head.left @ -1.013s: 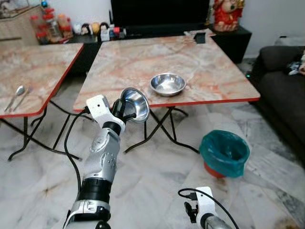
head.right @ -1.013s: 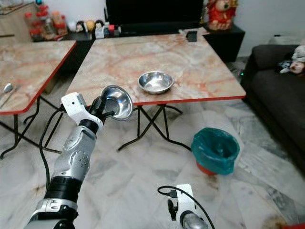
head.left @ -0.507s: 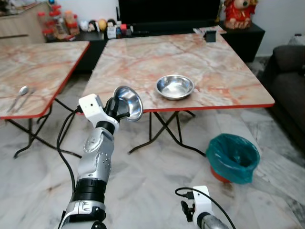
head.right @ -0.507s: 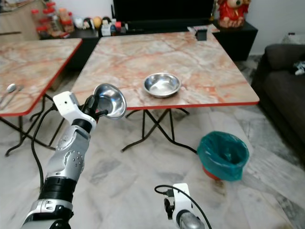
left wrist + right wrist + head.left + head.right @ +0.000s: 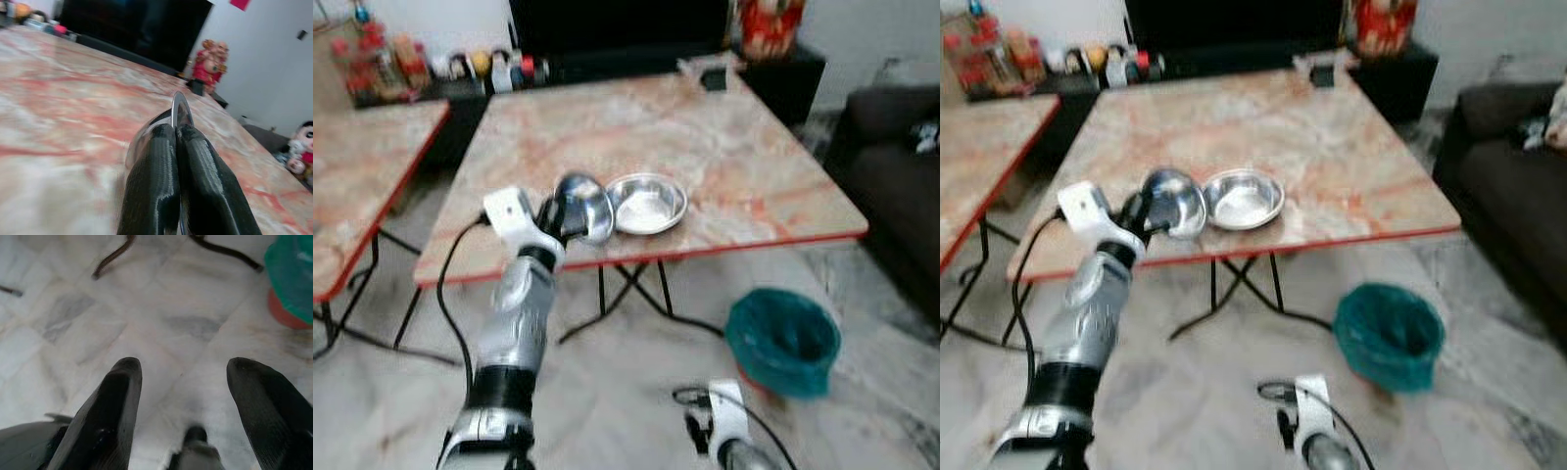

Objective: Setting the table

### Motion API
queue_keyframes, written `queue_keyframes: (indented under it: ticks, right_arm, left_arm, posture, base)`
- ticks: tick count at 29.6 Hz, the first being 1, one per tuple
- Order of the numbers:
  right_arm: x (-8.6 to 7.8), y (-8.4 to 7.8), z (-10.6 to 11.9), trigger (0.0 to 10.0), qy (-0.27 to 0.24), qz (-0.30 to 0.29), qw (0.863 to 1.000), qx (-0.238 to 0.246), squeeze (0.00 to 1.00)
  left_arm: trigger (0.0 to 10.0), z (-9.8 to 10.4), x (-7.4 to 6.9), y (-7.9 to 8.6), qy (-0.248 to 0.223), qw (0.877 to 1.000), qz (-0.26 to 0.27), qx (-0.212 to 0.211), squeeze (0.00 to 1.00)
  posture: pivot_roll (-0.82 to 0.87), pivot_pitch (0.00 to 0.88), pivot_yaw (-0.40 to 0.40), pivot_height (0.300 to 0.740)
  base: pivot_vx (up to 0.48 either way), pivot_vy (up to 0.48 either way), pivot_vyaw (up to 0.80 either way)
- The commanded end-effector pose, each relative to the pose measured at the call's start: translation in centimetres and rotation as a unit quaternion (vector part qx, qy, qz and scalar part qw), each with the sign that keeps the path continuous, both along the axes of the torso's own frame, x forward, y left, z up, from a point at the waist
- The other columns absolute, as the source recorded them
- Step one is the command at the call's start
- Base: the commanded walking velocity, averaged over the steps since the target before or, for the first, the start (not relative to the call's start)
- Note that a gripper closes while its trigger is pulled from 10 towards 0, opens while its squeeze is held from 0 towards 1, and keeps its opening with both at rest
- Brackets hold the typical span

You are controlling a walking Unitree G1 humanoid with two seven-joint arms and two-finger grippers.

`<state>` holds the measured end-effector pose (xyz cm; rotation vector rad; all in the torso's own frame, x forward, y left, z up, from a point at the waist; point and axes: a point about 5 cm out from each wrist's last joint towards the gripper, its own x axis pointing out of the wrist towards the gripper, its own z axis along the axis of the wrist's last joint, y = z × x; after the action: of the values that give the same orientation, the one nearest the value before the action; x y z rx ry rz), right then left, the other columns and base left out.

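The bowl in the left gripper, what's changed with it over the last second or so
The left gripper has carried its steel bowl from in front of the table's red edge to above the tabletop, right beside the second bowl already resting there. The robot has also stepped closer, so the whole view shifted. The grip on the rim stays shut, the second bowl stays put, and the right gripper still hangs open over the floor.

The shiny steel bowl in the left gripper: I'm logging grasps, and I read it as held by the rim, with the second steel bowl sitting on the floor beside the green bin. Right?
Not quite. The left gripper does pinch the shiny steel bowl by its rim, but the second steel bowl sits on the marble-patterned table, not the floor. The left eye view shows it.
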<state>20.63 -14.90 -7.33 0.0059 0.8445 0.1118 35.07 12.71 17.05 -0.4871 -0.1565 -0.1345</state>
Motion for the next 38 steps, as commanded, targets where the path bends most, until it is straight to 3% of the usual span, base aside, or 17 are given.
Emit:
queue_keyframes:
  ticks: [1,23,31,32,38]
  right_arm:
    - [0.1,-0.5,0.0,10.0,-0.001,-0.008,1.000,-0.005,0.00]
    - [0.1,-0.3,0.1,10.0,-0.002,-0.008,1.000,-0.004,0.00]
    - [0.1,-0.3,0.1,10.0,-0.002,-0.007,1.000,-0.004,0.00]
    - [0.1,-0.3,0.1,10.0,-0.001,-0.005,1.000,-0.004,0.00]
    - [0.1,-0.3,0.1,10.0,0.000,-0.004,1.000,-0.005,0.00]
  left_arm:
    - [10.0,0.9,0.0,-0.9,-0.018,1.000,-0.017,0.003,0.00]
    - [10.0,1.4,-0.1,-1.3,-0.028,0.999,-0.031,-0.001,0.00]
    - [10.0,1.4,-0.5,-1.6,-0.034,0.998,-0.058,-0.018,0.00]
    - [10.0,1.0,-1.2,-2.8,-0.031,0.993,-0.110,-0.006,0.00]
    - [10.0,0.5,-2.4,-4.7,-0.027,0.983,-0.183,-0.011,0.00]
  posture:
    - [0.01,0.022,0.050,0.740]
    - [0.01,0.021,0.056,0.740]
    - [0.01,0.023,0.055,0.740]
    - [0.01,0.023,0.056,0.740]
    - [0.01,0.023,0.056,0.740]
  base:
    - [0.431,0.000,0.00]
    - [0.431,0.000,0.00]
    - [0.000,0.000,0.00]
    - [0.000,0.000,0.00]
    - [0.000,0.000,0.00]
